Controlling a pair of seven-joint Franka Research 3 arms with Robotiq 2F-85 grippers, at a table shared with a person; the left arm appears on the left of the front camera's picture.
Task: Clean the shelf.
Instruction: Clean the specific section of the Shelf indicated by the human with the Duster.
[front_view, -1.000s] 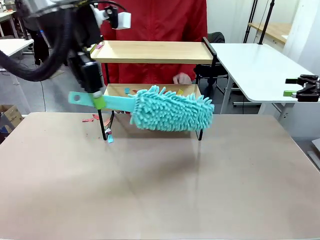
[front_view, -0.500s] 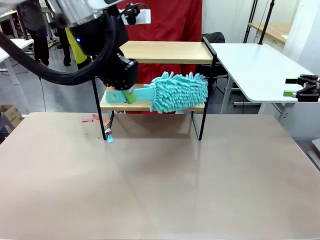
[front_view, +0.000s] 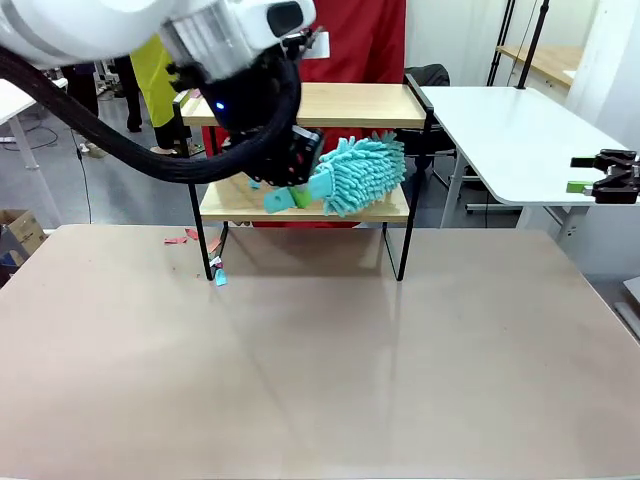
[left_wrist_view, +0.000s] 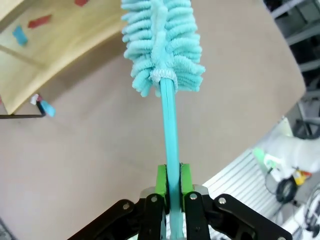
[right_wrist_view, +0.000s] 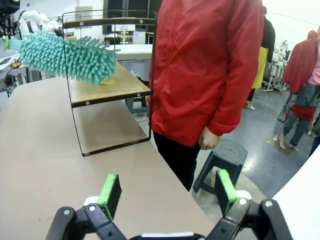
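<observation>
Shelf: the shelf (front_view: 310, 105) stands at 12 o'clock on the brown table (front_view: 320, 380), at its far edge, with both wooden boards level in the black frame.
Left gripper: the left gripper (left_wrist_view: 170, 182) is clamped on the duster's handle, green pads pressed to both sides of it; in the front view it sits at 11 o'clock, in front of the left half of the shelf.
Duster: the teal duster (front_view: 360, 175) runs from the grip toward 2 o'clock, and its fluffy head lies between the two boards, over the lower one; I cannot tell whether it touches the wood.
Right gripper: the right gripper (right_wrist_view: 167, 190) has its jaws spread wide and holds nothing; in the front view it hangs at 3 o'clock, beside the white table (front_view: 510, 130).
Scraps: red and blue scraps (left_wrist_view: 40, 21) lie on a shelf board at 11 o'clock in the left wrist view; more scraps (front_view: 195, 240) lie on the table by the shelf's left foot.
Person: a person in a red jacket (right_wrist_view: 205, 70) stands behind the shelf, one hand (right_wrist_view: 207, 139) hanging down at the side.
Stool: a dark stool (right_wrist_view: 225, 155) stands on the floor by the person.
</observation>
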